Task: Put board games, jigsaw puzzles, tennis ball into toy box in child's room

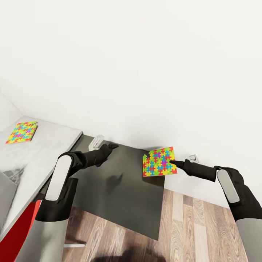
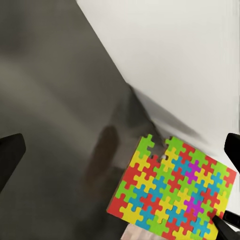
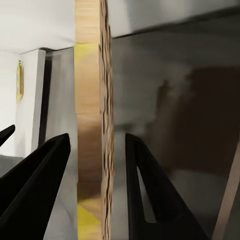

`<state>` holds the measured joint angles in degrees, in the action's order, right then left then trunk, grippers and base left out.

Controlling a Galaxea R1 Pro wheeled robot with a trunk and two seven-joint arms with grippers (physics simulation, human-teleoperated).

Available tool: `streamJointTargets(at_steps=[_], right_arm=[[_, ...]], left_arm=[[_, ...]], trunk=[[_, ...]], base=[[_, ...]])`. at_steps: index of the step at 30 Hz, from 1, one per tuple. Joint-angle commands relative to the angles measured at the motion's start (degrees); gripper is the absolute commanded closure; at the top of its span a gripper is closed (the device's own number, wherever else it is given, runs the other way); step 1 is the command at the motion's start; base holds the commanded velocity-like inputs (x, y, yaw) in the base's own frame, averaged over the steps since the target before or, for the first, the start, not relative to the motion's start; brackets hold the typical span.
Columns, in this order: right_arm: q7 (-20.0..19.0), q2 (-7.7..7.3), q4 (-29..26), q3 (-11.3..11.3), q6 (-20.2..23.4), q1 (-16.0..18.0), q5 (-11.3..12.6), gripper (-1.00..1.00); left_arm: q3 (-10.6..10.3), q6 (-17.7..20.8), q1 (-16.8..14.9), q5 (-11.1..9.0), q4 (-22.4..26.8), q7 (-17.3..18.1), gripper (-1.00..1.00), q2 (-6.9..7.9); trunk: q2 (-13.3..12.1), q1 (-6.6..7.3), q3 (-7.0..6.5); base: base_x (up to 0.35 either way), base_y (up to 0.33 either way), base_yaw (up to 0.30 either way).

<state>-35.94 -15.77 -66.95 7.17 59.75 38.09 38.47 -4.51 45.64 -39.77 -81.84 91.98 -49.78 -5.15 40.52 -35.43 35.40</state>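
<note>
Two jigsaw puzzles (image 1: 159, 161) (image 1: 21, 132); two pincers (image 1: 113, 146) (image 1: 171, 161); one table (image 1: 54, 142).

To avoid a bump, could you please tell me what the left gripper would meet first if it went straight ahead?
Probably the dark cabinet top near the white wall; depth is unclear. The held jigsaw puzzle sits off to one side.

No legible text, labels or numbers anywhere.
</note>
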Motion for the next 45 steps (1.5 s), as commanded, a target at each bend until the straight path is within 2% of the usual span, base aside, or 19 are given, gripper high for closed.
streamJointTargets(at_steps=[1, 37, 45], right_arm=[[-0.4, 0.03, -0.1, 0.1, 0.3, 0.0, -0.4, 1.00], [-0.4, -0.31, -0.5, 0.1, 0.3, 0.0, -0.2, 1.00], [-0.4, -0.32, -2.4, 0.1, 0.3, -0.1, -0.3, 1.00]], left_arm=[[0.0, 0.1, 0.0, -0.5, 0.1, -0.6, -1.00, -0.02], [0.0, 0.1, 0.0, -0.5, 0.0, -0.6, -1.00, -0.04], [0.0, 0.1, 0.0, -0.5, 0.0, -0.6, -1.00, -0.04]], trunk=[[0.1, -0.02, -0.03], [0.1, -0.02, -3.30], [0.1, -0.02, -4.04]], base=[[0.000, 0.000, 0.000], [0.000, 0.000, -0.020], [0.000, 0.000, -0.063]])
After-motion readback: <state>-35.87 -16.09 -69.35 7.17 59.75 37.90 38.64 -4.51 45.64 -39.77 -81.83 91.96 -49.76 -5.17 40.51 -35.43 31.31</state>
